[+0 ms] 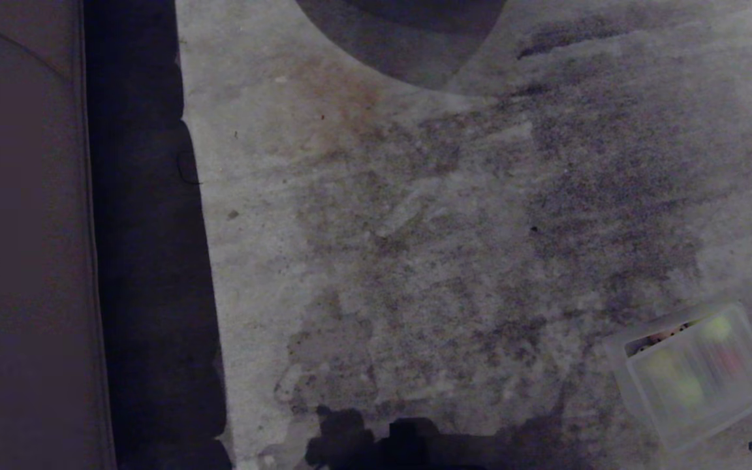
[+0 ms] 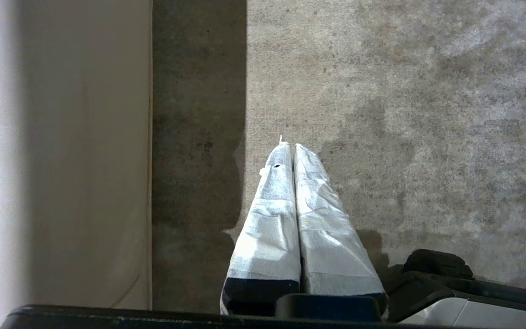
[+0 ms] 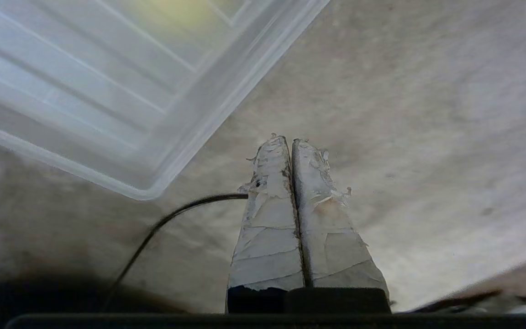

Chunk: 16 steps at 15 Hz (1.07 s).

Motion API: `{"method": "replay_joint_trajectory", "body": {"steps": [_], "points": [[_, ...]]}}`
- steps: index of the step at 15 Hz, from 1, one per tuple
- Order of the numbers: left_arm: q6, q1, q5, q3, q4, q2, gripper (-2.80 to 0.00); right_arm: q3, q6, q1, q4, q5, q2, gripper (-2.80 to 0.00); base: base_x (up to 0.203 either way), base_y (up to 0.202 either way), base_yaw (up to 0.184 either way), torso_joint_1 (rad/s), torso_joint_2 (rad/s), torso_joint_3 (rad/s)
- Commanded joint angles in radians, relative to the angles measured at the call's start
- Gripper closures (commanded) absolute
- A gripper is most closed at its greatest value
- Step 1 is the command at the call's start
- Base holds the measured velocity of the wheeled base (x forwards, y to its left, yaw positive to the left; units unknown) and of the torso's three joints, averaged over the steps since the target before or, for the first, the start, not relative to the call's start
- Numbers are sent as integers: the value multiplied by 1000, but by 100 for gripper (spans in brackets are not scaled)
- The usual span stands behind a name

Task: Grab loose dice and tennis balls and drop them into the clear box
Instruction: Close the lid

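One clear box [image 1: 751,382] lying askew, long axis diagonal, floor [image 1: 415,228]

clear box [image 1: 637,385]: 1; tennis balls [image 1: 717,328]: 3; dice [image 1: 662,337]: 2

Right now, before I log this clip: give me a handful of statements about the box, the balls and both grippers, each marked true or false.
1. The clear box sits on the floor at the lower right of the head view. True.
2. The clear box is empty. False: yellow-green tennis balls and other blurred items show through its walls.
3. The right gripper is shut with nothing between its fingers. True.
4. The right gripper is inside the box. False: in the right wrist view it is over bare floor beside a corner of the box.
5. The left gripper holds a die. False: it is shut on nothing, over bare floor.
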Motion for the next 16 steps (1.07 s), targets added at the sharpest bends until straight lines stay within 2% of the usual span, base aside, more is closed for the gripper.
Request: {"method": "replay_joint_trajectory", "body": {"steps": [1, 4, 5, 6, 8, 10, 12, 16], "points": [[-1, 0, 0, 0, 0, 0, 0, -24, 10, 10, -46, 4, 96, 0, 0, 0, 0, 0, 0, 0], [0, 0, 0, 0, 0, 0, 0, -135, 67, 32, -186, -2, 281, 0, 0, 0, 0, 0, 0, 0], [0, 0, 0, 0, 0, 0, 0, -168, 114, 45, -203, -4, 301, 0, 0, 0, 0, 0, 0, 0], [0, 0, 0, 0, 0, 1, 0, -181, 155, 67, -194, -5, 295, 0, 0, 0, 0, 0, 0, 0], [0, 0, 0, 0, 0, 0, 0, -189, 169, 111, -177, -4, 292, 0, 0, 0, 0, 0, 0, 0], [0, 0, 0, 0, 0, 1, 0, -213, 259, 167, -173, -4, 285, 0, 0, 0, 0, 0, 0, 0], [-1, 0, 1, 0, 0, 0, 0, -218, 333, 188, -164, -1, 245, 0, 0, 0, 0, 0, 0, 0], [0, 0, 1, 0, 0, 0, 0, -217, 335, 188, -149, -1, 212, 0, 0, 0, 0, 0, 0, 0]]}}
